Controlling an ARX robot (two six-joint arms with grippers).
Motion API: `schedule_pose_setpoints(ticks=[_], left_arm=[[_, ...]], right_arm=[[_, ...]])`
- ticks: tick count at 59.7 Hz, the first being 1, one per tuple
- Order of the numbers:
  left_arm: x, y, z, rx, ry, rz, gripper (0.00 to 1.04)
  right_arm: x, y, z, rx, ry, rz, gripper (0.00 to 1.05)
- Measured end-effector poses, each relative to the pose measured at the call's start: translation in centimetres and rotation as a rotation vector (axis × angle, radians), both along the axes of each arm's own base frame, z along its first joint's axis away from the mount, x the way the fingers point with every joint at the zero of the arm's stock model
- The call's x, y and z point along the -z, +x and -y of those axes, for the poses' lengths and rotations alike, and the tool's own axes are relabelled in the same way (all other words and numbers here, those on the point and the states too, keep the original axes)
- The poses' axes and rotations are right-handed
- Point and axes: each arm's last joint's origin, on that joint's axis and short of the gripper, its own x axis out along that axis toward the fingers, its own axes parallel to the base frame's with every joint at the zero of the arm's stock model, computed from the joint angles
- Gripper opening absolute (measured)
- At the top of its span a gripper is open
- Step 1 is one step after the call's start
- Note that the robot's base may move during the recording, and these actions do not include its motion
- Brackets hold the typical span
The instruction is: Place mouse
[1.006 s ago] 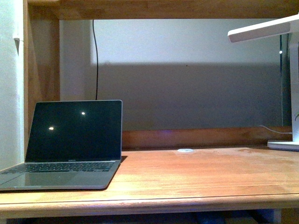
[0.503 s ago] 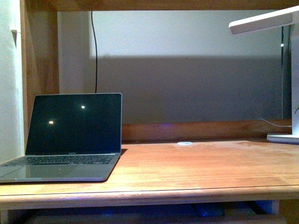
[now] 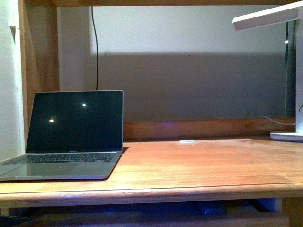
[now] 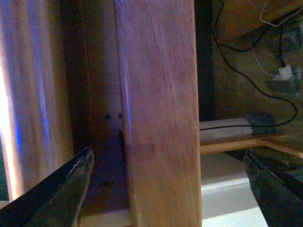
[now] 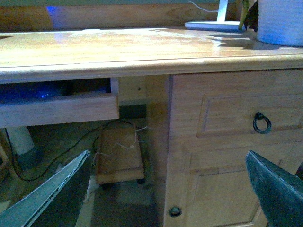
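Front view looks across a wooden desk (image 3: 199, 165) set in a dim alcove. An open laptop (image 3: 71, 137) with a dark screen stands at the left, near the front edge. A small flat white disc (image 3: 187, 141) lies at the far middle of the desktop. A white lamp (image 3: 270, 16) reaches in from the upper right, and its base (image 3: 286, 136) rests at the far right. A black cable (image 3: 96, 47) hangs down the back wall behind the laptop.

The mouse cannot be picked out with certainty in any view. A dark rounded shape (image 3: 211, 208) sits in shadow under the desk's front edge, right of centre, too dim to identify, so where the mouse lies relative to either gripper cannot be told.

Left wrist view shows the left gripper (image 4: 166, 156) low beside the desk, its two dark fingers (image 4: 71, 189) spread wide apart, with the wooden front of a pull-out tray behind them.

Right wrist view shows the right gripper (image 5: 168, 153) below desktop height, its fingers (image 5: 61, 194) also spread wide. Beyond them are a pull-out tray (image 5: 57, 111) under the desktop, lit faintly blue inside, and a cabinet door with a ring pull (image 5: 262, 123).
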Motion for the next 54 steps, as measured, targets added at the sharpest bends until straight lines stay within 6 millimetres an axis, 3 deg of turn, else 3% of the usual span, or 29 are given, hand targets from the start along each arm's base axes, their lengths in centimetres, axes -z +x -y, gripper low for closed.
schedule_pose_setpoints(ticks=[17, 26, 40, 54], left_arm=[[1.1, 2.6, 0.6, -0.005, 0.013, -0.031, 0.97], [1.1, 2.9, 1.4, -0.017, -0.006, -0.088, 0.97], [-0.6, 0.6, 3.0, -0.042, -0.126, -0.361, 0.97], [-1.4, -2.7, 4.4, -0.056, -0.198, -0.505, 0.97]], right_arm=[[0.0, 0.0, 0.0, 0.0, 0.0, 0.0, 0.97], [0.0, 0.0, 0.0, 0.0, 0.0, 0.0, 0.97], [0.0, 0.0, 0.0, 0.0, 0.0, 0.0, 0.97], [0.0, 0.0, 0.0, 0.0, 0.0, 0.0, 0.97]])
